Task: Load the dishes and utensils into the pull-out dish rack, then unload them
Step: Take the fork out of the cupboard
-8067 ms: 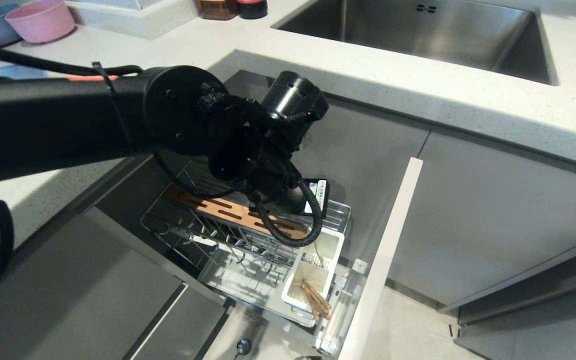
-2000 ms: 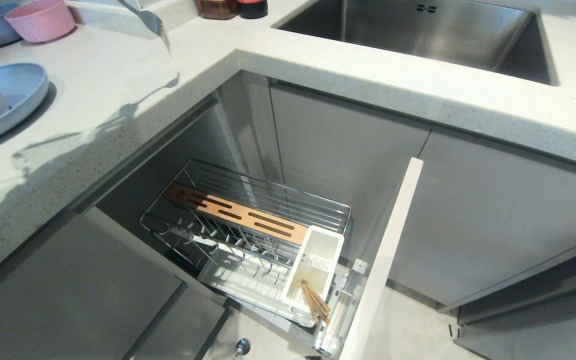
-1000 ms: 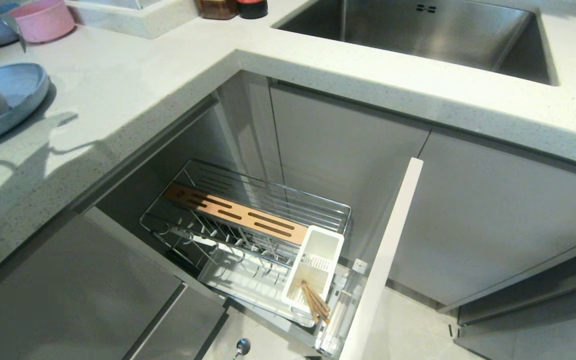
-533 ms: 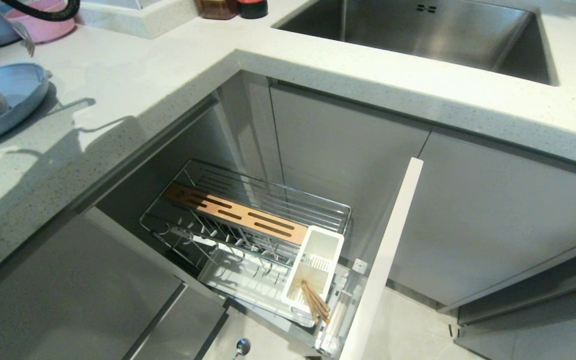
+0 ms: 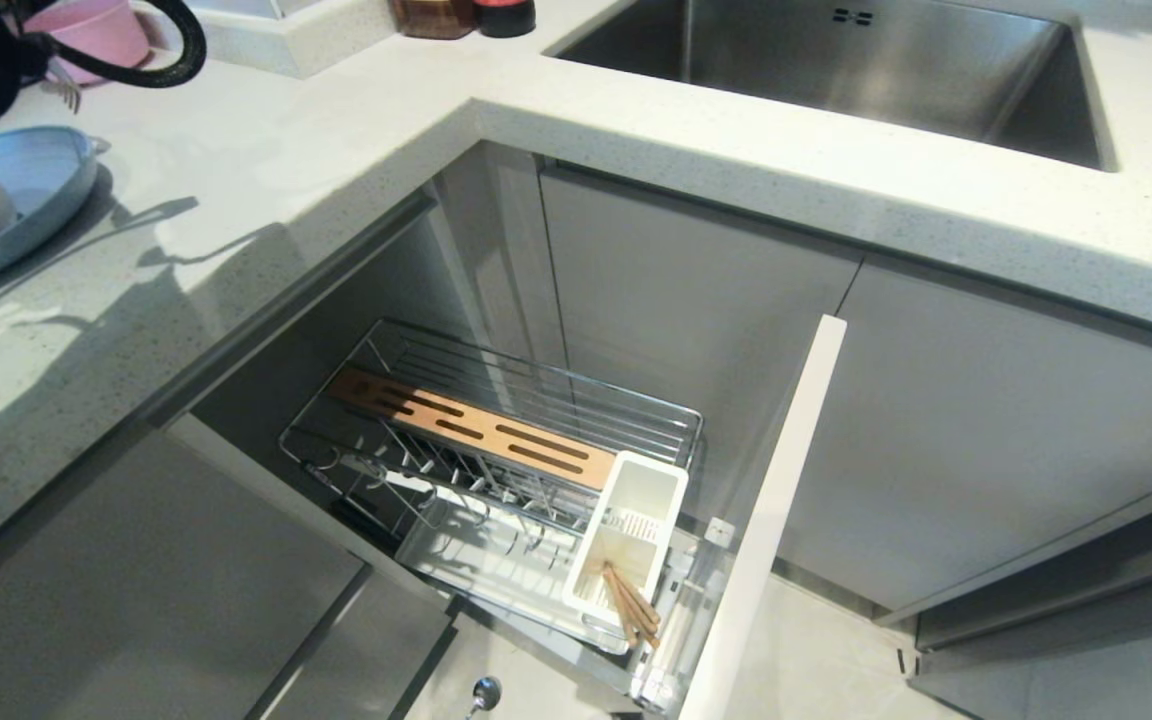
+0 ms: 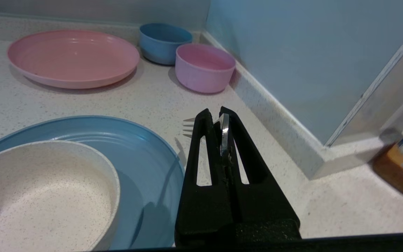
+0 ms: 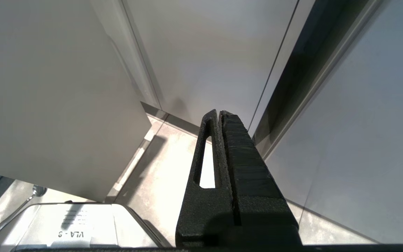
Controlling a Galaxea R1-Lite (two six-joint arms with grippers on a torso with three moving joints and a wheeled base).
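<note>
The left gripper (image 6: 219, 120) pinches a metal fork (image 6: 224, 134), it seems, above the counter (image 6: 285, 196) beside the blue plate (image 6: 152, 154).

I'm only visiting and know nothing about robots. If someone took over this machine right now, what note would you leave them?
Left tool: shut on a metal fork, just above the counter beside the blue plate.
Right tool: shut, empty, parked low by the cabinet fronts.
Done: bowl sits on the blue plate, out of the rack.
Left: set the fork down; fetch the chopsticks from the rack's white caddy.
</note>
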